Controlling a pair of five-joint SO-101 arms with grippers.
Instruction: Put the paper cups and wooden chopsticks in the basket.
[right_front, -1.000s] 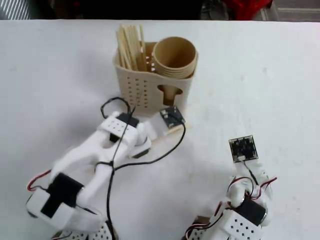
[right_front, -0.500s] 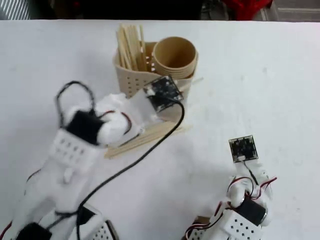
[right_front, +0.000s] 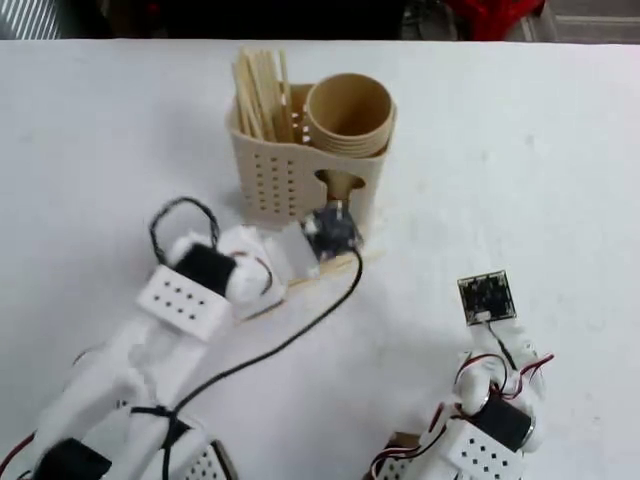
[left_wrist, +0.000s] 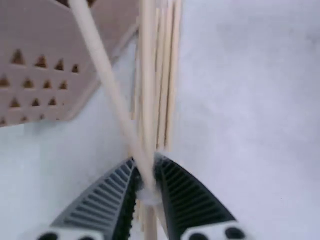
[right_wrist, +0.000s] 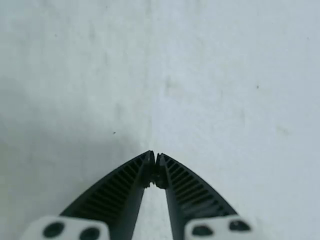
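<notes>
A perforated beige basket (right_front: 290, 180) stands at the table's middle back. Inside it are a stack of paper cups (right_front: 348, 112) and several upright wooden chopsticks (right_front: 258, 92). My left gripper (left_wrist: 145, 172) is low in front of the basket (left_wrist: 35, 60), shut on one or two wooden chopsticks (left_wrist: 162, 85) above a bundle that lies along the table beside the basket's wall. One stick (left_wrist: 97, 65) angles across the rest. In the high view these chopsticks (right_front: 300, 286) poke out under the left arm (right_front: 195, 285). My right gripper (right_wrist: 154, 161) is shut on nothing over bare table.
The right arm (right_front: 490, 410) rests at the front right, away from the basket. A black cable (right_front: 290, 335) trails from the left wrist across the white table (right_front: 520, 170). Open surface lies to the right of and behind the basket.
The left arm rose toward the basket with the chopsticks half a second ago, then dropped back low in front of it. The right arm has stayed still.
</notes>
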